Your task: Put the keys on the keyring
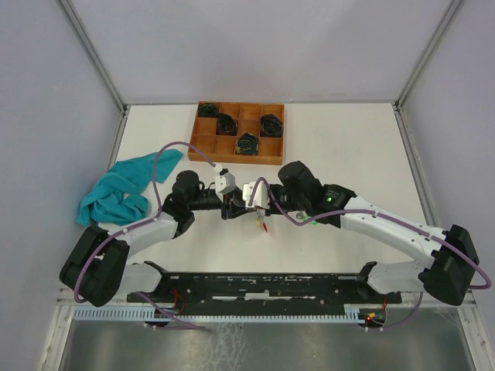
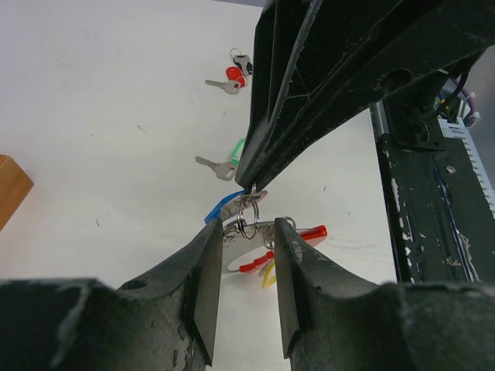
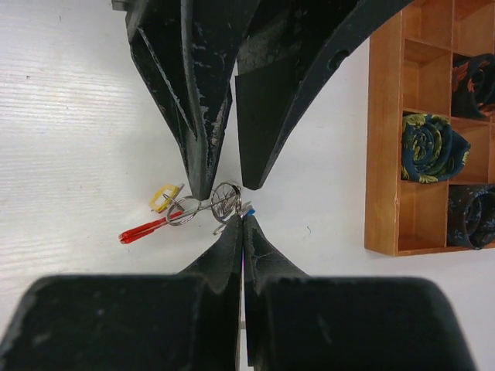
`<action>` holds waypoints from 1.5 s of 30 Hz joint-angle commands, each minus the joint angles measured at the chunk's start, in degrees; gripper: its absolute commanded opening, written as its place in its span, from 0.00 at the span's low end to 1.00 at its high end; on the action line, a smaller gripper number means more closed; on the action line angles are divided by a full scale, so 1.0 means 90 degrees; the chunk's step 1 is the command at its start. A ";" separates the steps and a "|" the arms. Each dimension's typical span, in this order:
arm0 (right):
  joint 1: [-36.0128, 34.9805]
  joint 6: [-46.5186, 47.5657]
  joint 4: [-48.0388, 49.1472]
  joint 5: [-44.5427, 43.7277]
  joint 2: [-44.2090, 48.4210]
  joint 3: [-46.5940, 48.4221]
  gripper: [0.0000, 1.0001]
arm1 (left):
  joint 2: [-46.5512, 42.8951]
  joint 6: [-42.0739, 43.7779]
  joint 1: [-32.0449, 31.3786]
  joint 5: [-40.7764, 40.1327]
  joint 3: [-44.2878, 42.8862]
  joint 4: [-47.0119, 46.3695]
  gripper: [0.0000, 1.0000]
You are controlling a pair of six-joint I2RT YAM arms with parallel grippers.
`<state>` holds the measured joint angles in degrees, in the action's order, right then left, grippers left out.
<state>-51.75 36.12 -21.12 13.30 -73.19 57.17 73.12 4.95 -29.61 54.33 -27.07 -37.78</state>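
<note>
A wooden tray (image 1: pixel 236 161) sat at the middle of the desk's (image 1: pixel 340 147) far edge, divided into small compartments. Four of them each held one dark coiled bundle (image 1: pixel 247 144), and the other compartments showed bare wood. In the right wrist view one bundle carried a blue-green and yellow pattern. A teal cloth (image 1: pixel 116 193) lay crumpled near the left edge. Both arms met over the middle of the desk, nearer its near edge than the tray. The left pincer (image 2: pixel 247 232) stood narrowly apart, its fingers either side of the keyring (image 3: pixel 224 199) with a gap showing, gripping nothing that could be made out. The right pincer (image 3: pixel 244 224) was pressed fully together, its tips pinching the keyring itself, close by the blue-tagged key (image 2: pixel 220 209). A red tag (image 3: pixel 143 230) and a yellow tag (image 3: pixel 164 199) hung in the same bunch, just beside the ring. A green-tagged key (image 2: pixel 224 164) lay flat on the desk near the bunch but apart from it. A red-topped key (image 2: pixel 230 79) lay well apart from the bunch on bare desk.
</note>
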 commanded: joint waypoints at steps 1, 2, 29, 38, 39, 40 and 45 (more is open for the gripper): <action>0.0017 0.0058 0.0199 0.0217 0.0025 0.0362 0.01 | 0.0083 0.0225 0.0004 0.0039 -0.0275 -0.0065 0.40; 0.0017 0.0050 0.0199 0.0250 0.0015 0.0365 0.01 | 0.0101 0.0219 -0.0003 0.0009 -0.0282 -0.0053 0.40; 0.0017 -0.0459 0.0237 -0.0699 0.0761 -0.0644 0.01 | 0.0164 0.0040 -0.0104 -0.0481 -0.0414 0.0122 0.03; -0.0040 -0.1034 0.0960 -0.0160 0.0547 -0.1090 0.01 | 0.0142 -0.0297 -0.0104 -0.0643 -0.0234 -0.0421 0.03; -0.0049 -0.1046 0.1007 -0.0135 0.0502 -0.1088 0.01 | 0.0133 -0.0319 -0.0101 -0.0640 -0.0223 -0.0476 0.03; -0.0051 -0.1045 0.1044 -0.0127 0.0453 -0.1081 0.01 | 0.0121 -0.0356 -0.0106 -0.0650 -0.0204 -0.0533 0.03; -0.0061 -0.1019 0.1137 -0.0199 0.0323 -0.1003 0.01 | 0.0108 -0.0459 -0.0101 -0.0717 -0.0120 -0.0730 0.03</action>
<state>-51.79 28.23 -13.04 10.68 -69.52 47.90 75.40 2.87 -30.94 49.60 -28.58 -38.15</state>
